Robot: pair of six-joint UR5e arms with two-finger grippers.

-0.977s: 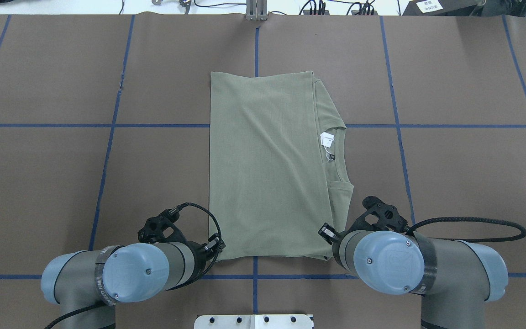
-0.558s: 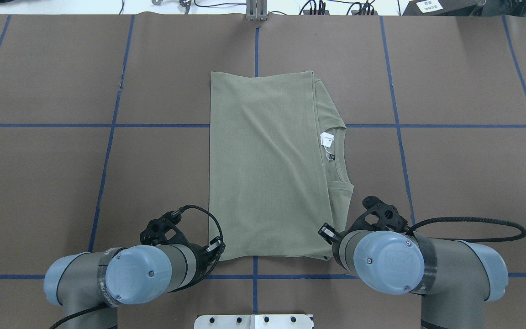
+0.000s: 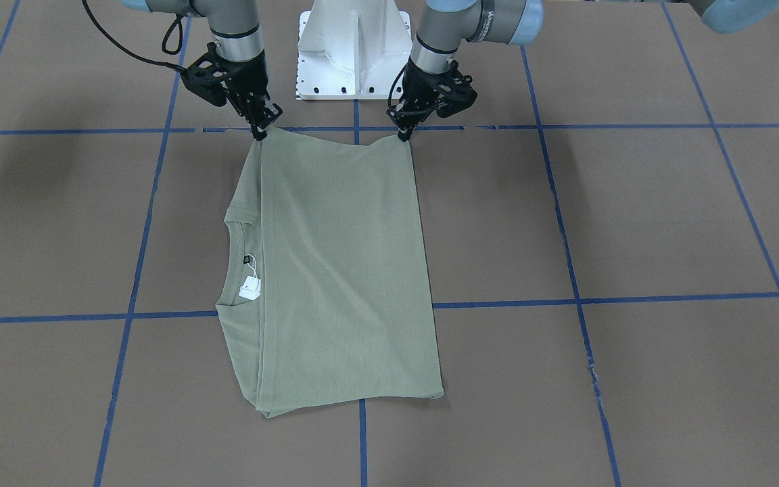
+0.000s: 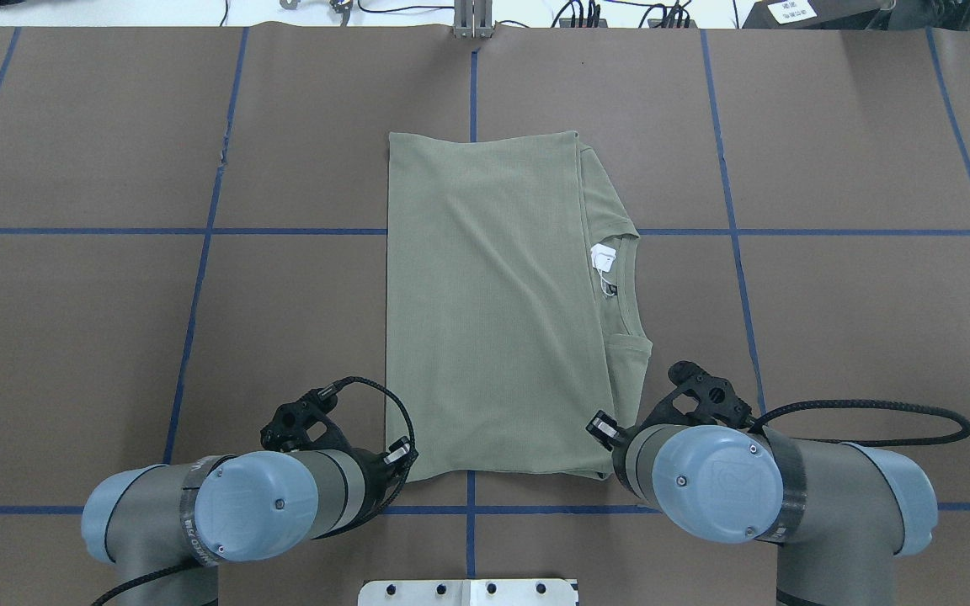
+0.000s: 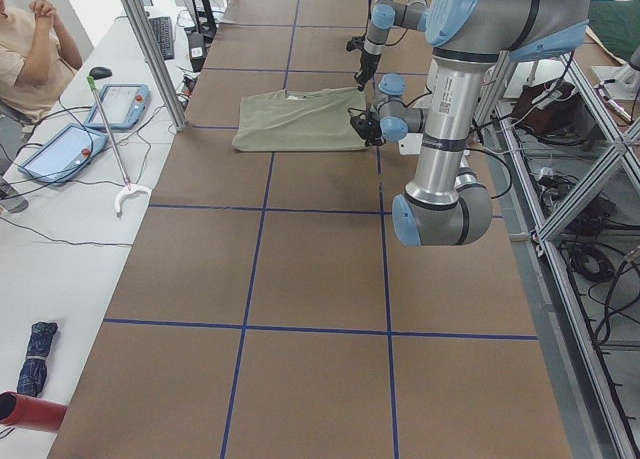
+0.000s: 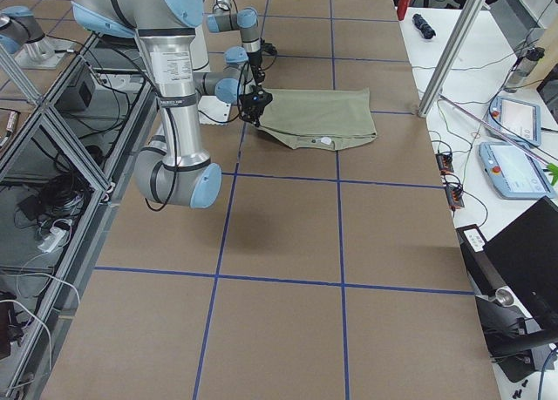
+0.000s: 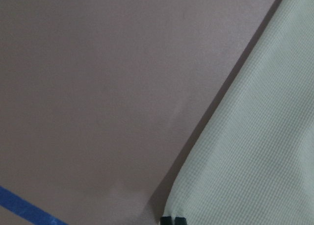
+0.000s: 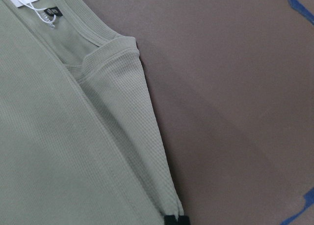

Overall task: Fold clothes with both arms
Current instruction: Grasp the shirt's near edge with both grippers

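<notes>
Shirt corners pinched by left gripper, right gripper; hidden overhead.

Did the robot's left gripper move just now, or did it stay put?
Yes, a tiny bit. In the overhead view the left gripper, pinching a corner of the shirt, has barely shifted.

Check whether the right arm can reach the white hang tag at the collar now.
Probably yes: the hang tag lies uncovered on the shirt, on that arm's side. But the right gripper seems shut on the shirt's corner and would have to release it first.
</notes>
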